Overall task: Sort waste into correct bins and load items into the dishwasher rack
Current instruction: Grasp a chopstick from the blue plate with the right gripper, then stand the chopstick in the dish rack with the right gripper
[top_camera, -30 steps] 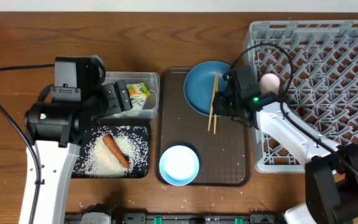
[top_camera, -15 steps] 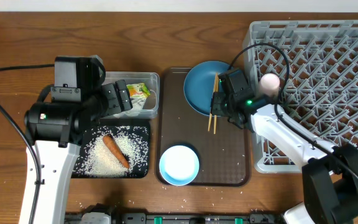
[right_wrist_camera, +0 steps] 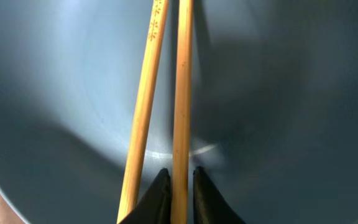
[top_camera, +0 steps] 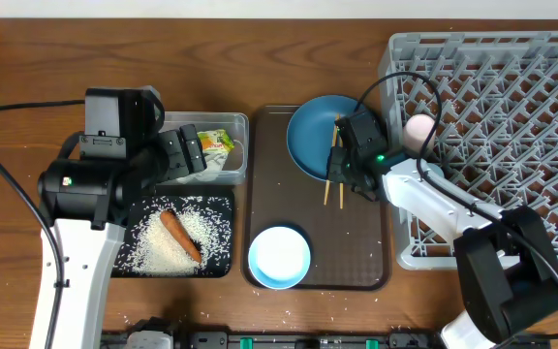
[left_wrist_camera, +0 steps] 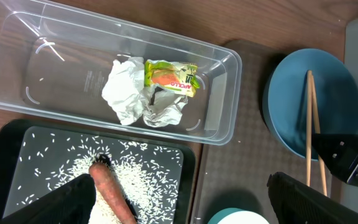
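Clearly the right gripper [right_wrist_camera: 180, 190] is closing its jaws on one chopstick [right_wrist_camera: 182, 93] over the blue plate [right_wrist_camera: 55, 93]. It looks light, stiff and slippery, so a grip nearer mid-length seems safer. The second chopstick [right_wrist_camera: 145, 93] lies free beside it. The left gripper [left_wrist_camera: 188, 205] jaws stand wide.

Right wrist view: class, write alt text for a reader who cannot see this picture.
The gripper is closing on the right-hand chopstick of a wooden pair, its two dark fingers on either side. The other chopstick lies just left, and both rest on a blue plate that fills the frame.
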